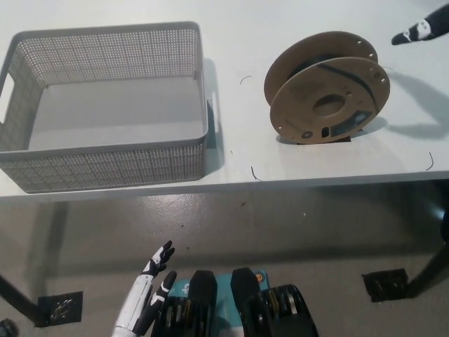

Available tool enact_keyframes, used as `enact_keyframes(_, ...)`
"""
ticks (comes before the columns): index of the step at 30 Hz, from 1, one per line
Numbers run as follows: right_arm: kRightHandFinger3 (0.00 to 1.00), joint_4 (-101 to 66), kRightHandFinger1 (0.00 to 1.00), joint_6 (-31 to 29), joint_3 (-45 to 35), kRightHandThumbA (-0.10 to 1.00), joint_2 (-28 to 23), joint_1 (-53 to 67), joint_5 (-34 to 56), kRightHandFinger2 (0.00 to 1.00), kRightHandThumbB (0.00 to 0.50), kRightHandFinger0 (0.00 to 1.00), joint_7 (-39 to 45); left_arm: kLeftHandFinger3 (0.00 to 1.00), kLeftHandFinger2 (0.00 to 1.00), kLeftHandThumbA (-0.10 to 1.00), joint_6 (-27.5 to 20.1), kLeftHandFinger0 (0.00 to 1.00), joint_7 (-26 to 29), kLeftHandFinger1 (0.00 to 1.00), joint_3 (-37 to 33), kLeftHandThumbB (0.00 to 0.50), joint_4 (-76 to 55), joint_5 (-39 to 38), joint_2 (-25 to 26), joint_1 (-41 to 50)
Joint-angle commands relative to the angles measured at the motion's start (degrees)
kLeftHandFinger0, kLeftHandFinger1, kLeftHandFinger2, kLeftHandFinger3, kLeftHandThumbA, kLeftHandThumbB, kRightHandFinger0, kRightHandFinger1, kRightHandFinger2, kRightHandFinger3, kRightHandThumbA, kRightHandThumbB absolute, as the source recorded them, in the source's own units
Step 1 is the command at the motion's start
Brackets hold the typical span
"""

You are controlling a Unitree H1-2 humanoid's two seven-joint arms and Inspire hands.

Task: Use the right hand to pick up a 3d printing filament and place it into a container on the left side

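The right hand [421,31] shows only as a black fingertip with a white patch, poking in at the upper right edge of the head view above the white table [231,42]. So little of it is in frame that whether it is released or clenched cannot be told; it seems to hold nothing, though the rest of it is out of sight. It casts a soft shadow on the tabletop below and to its left.

The filament spool [325,88] stands on its edge on the table, down and to the left of that fingertip and apart from it. Its two brown cardboard discs face the camera at a slight angle, with dark filament wound between them and a round hub hole in the near disc.

Well beyond the spool, on the far side from the right hand, sits the grey basket [105,165], a perforated plastic container with a handle slot in its left wall. A strip of bare tabletop separates the two.

The left hand [153,288] rests low, below the table's front edge and over the grey floor [295,232], white with dark fingertips, fingers spread and grasping nothing.
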Motion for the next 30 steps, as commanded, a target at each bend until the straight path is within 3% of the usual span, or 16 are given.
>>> enact_keyframes(1, 1.00, 10.09, 1.00, 3.14, 6.91, 1.00, 1.38, -15.85, -4.77, 1.00, 0.420, 1.00, 14.18, 1.00, 1.00, 1.00, -2.35, 1.00, -0.45, 1.00, -0.29, 0.107, -1.63, 1.18, 0.40, 0.43)
enact_keyframes(2, 1.00, 10.36, 1.00, 1.24, 8.10, 1.00, 1.74, -16.95, -5.24, 1.00, 0.379, 1.00, 15.42, 1.00, 1.00, 1.00, -2.30, 1.00, -0.57, 1.00, -0.31, 0.103, -1.64, 1.08, 0.41, 0.47)
enact_keyframes(8, 1.00, 18.06, 1.00, 1.25, 12.39, 1.00, 5.74, -22.85, -7.80, 1.00, 0.480, 1.00, 16.26, 1.00, 1.00, 1.00, -1.96, 1.00, -0.73, 1.00, -0.37, 0.090, -2.26, 0.98, 0.26, 1.26)
enact_keyframes(10, 1.00, 21.52, 1.00, 0.65, 14.10, 1.00, 7.17, -24.91, -9.09, 1.00, 0.459, 1.00, 16.81, 1.00, 1.00, 1.00, -2.05, 1.00, -0.66, 1.00, -0.36, 0.100, -2.09, 1.11, 0.28, 1.24)
enact_keyframes(16, 1.00, 31.17, 1.00, -2.53, 18.23, 1.00, 11.30, -29.97, -12.40, 1.00, 0.457, 1.00, 18.46, 1.00, 1.00, 1.00, -2.58, 1.00, -0.15, 1.00, -0.54, 0.117, -1.51, 1.17, 0.46, 0.90)
enact_keyframes(18, 1.00, 34.98, 1.00, -4.81, 18.28, 1.00, 12.98, -30.91, -12.26, 1.00, 0.412, 1.00, 18.19, 1.00, 1.00, 1.00, -2.58, 1.00, 0.08, 1.00, -0.57, 0.127, -1.49, 1.28, 0.53, 0.76)
enact_keyframes(22, 1.00, 40.70, 1.00, -8.72, 18.90, 1.00, 15.22, -32.00, -13.80, 1.00, 0.379, 1.00, 17.81, 1.00, 1.00, 1.00, -2.58, 1.00, -0.19, 1.00, -0.67, 0.120, -1.75, 1.10, 0.60, 0.91)
enact_keyframes(25, 1.00, 41.58, 1.00, -9.81, 19.33, 1.00, 15.86, -32.20, -15.06, 1.00, 0.379, 1.00, 18.34, 1.00, 1.00, 1.00, -2.58, 1.00, -0.03, 1.00, -0.81, 0.121, -1.68, 1.18, 0.68, 0.83)
enact_keyframes(26, 1.00, 41.58, 1.00, -8.51, 20.69, 1.00, 16.36, -32.42, -17.00, 1.00, 0.405, 1.00, 18.23, 1.00, 1.00, 1.00, -2.58, 1.00, -0.23, 1.00, -0.72, 0.125, -1.76, 1.24, 0.74, 0.82)
enact_keyframes(29, 1.00, 43.50, 1.00, -7.26, 20.08, 1.00, 17.32, -32.91, -17.09, 1.00, 0.385, 1.00, 18.81, 1.00, 1.00, 1.00, -2.58, 1.00, -0.35, 1.00, -0.48, 0.123, -1.68, 1.45, 0.69, 0.37)
enact_keyframes(30, 1.00, 44.05, 1.00, -6.53, 20.30, 1.00, 17.63, -32.99, -17.58, 1.00, 0.416, 1.00, 19.00, 1.00, 1.00, 1.00, -2.57, 1.00, -0.40, 1.00, -0.35, 0.126, -1.77, 1.40, 0.60, 0.35)
